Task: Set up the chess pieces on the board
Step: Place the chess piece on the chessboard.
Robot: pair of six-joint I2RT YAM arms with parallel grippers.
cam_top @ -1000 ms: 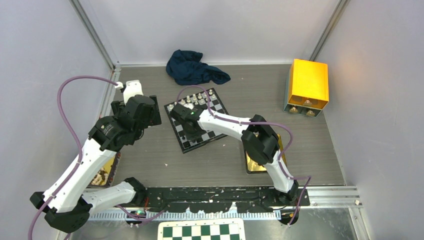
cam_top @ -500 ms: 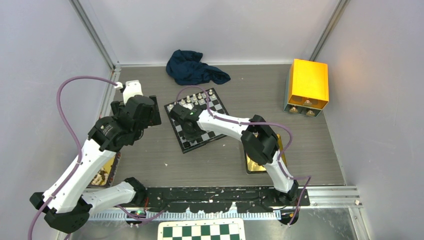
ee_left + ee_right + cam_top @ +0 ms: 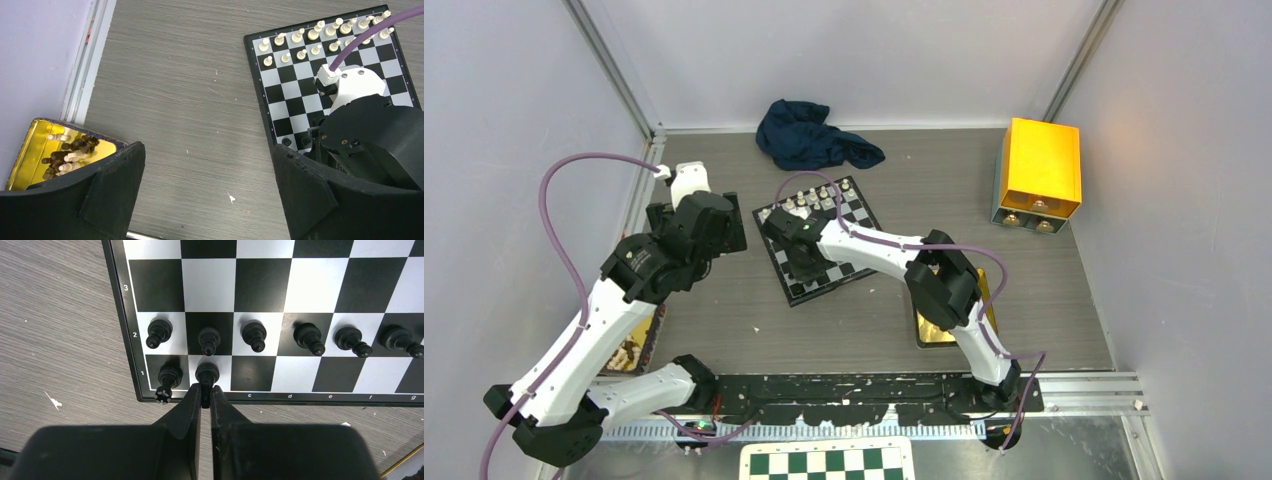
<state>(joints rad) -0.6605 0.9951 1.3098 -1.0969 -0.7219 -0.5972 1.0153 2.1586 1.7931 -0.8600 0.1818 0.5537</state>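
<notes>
**Surfaces and shapes.** The board (image 3: 854, 212) is a small, flat square with glossy black and silvery-white checks, a thin black border, and printed rank and file marks along its edge. It lies skewed on the table (image 3: 844, 320), a grey matte surface with fine wood grain.

The chess pieces are small turned figures on round bases.
- The white pieces (image 3: 300, 36) stand in two rows along the far edge of the board.
- Six black pawns (image 3: 254, 335) stand in a line on the second rank at the near edge.
- A black piece with a notched crown (image 3: 169, 376) stands on the corner square of the first rank.
- More dark and pale pieces (image 3: 70, 152) lie loose in a gold tin (image 3: 30, 160) with a mirror-bright interior. The tin sits by the left wall, well apart from the board.

**Right gripper.** The right gripper (image 3: 205, 390) is positioned at the near edge of the board. Its black fingers are pressed almost together, with only a narrow slit between them. The tips pinch the top of a black piece (image 3: 207, 371) that stands on the first-rank square just beside the corner piece.

**Left gripper.** The left gripper (image 3: 207, 195) hangs above bare table between the tin and the board. Its broad black fingers are spread wide. It holds and touches nothing.
</notes>
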